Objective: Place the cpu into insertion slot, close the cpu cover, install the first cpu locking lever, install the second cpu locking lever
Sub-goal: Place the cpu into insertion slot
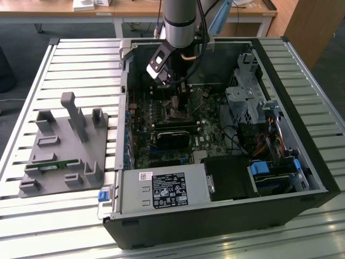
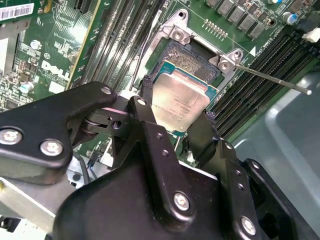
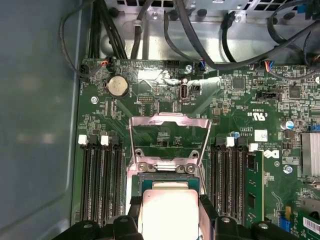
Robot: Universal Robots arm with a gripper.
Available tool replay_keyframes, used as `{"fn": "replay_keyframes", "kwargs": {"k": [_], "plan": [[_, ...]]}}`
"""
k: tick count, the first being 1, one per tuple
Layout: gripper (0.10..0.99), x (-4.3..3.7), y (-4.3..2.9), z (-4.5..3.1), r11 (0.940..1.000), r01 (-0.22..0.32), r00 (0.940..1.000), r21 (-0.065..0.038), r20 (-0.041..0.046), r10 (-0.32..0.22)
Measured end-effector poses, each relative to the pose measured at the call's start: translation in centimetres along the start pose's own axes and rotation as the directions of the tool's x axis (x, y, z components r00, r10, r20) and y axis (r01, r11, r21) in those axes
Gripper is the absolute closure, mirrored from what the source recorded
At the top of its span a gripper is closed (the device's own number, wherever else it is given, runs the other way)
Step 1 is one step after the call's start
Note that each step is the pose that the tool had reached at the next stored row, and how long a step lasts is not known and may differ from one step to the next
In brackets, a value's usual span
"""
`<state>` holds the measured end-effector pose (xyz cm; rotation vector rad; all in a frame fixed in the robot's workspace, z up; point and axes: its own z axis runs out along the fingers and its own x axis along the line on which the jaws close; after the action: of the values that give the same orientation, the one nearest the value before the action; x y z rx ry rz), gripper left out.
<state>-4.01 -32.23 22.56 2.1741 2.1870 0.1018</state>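
The black two-fingered gripper [image 2: 172,120] pinches the silver-grey square cpu [image 2: 182,102] over the black-rimmed square insertion slot [image 2: 192,62], where seating it likely needs level, corner-matched lowering.

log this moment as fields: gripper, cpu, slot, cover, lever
gripper: shut on the cpu, one finger at each side
cpu: metal top up, over the insertion slot; it is not seated yet
insertion slot: dark centre partly showing past the cpu
cpu cover: swung open, off the slot
locking lever: thin rod, unlatched, sticking out sideways
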Motion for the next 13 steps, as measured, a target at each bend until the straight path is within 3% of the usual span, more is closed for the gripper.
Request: {"fn": "replay_keyframes", "kwargs": {"k": [13], "plan": [[0.557,0.13,-0.14,0.84,1.0000,-0.005,1.0000,0.000,0.0005,0.005]]}}
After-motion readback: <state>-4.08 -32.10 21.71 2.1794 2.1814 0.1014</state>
